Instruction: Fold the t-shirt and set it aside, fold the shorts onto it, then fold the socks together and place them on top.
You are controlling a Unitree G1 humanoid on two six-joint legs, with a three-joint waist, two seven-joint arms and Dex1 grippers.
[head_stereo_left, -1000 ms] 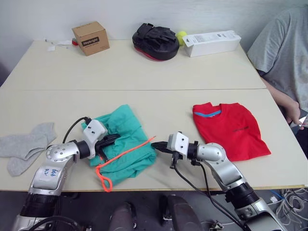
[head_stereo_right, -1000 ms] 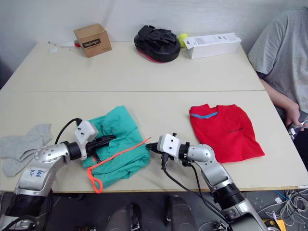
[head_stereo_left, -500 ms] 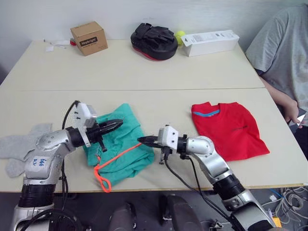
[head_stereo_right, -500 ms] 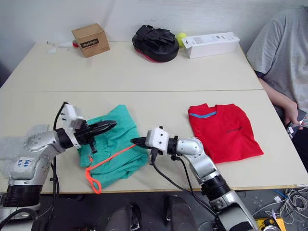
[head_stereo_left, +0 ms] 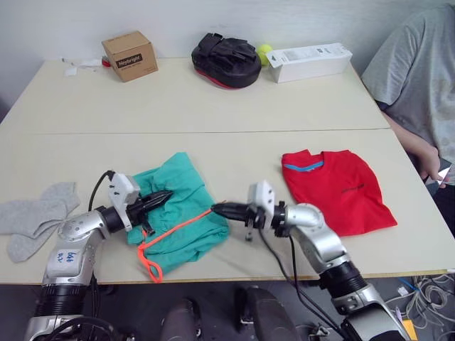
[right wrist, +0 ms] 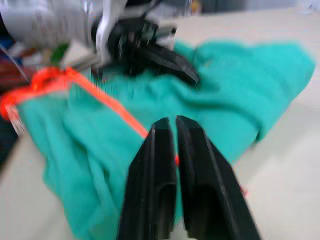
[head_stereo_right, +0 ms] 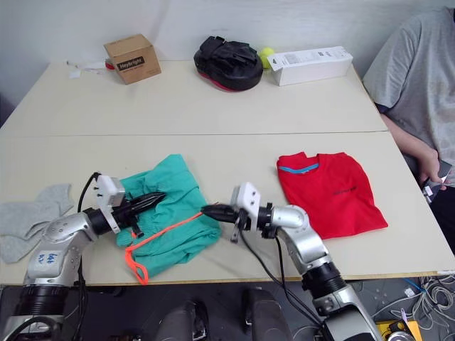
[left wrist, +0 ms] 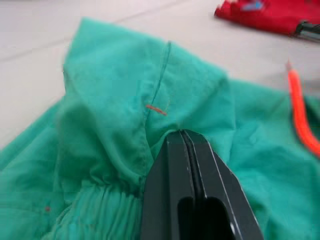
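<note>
A pale table (head_stereo_left: 213,106) carried everything, a seam running left to right across its middle. A person (head_stereo_left: 419,78) in a grey shirt sat at the far right edge, one arm down beside the table. The t-shirt (head_stereo_left: 338,188) lay folded and flat on the right side of the near half, blue neck stripe toward the far side, well apart from the other clothes. The shorts (head_stereo_left: 181,217) lay crumpled left of centre near the front edge, the orange drawstring (head_stereo_left: 178,231) trailing across them and looping off their near left corner. The socks (head_stereo_left: 35,217) lay loose at the far left, just beside the left arm.

Along the far edge stood a cardboard box (head_stereo_left: 130,55) on the left, a black padded mitt (head_stereo_left: 226,60) at the middle, a yellow-green ball (head_stereo_left: 265,51) just right of it, and a long white box (head_stereo_left: 311,62) to the right.

The left gripper (head_stereo_left: 162,198) rested on the left part of the shorts, its fingers (left wrist: 192,165) pressed together with no cloth seen between them. The right gripper (head_stereo_left: 219,209) pointed left at the shorts' right edge beside the drawstring's end, fingers (right wrist: 155,165) nearly closed, a thin gap left; whether they pinched cloth or cord could not be told.
</note>
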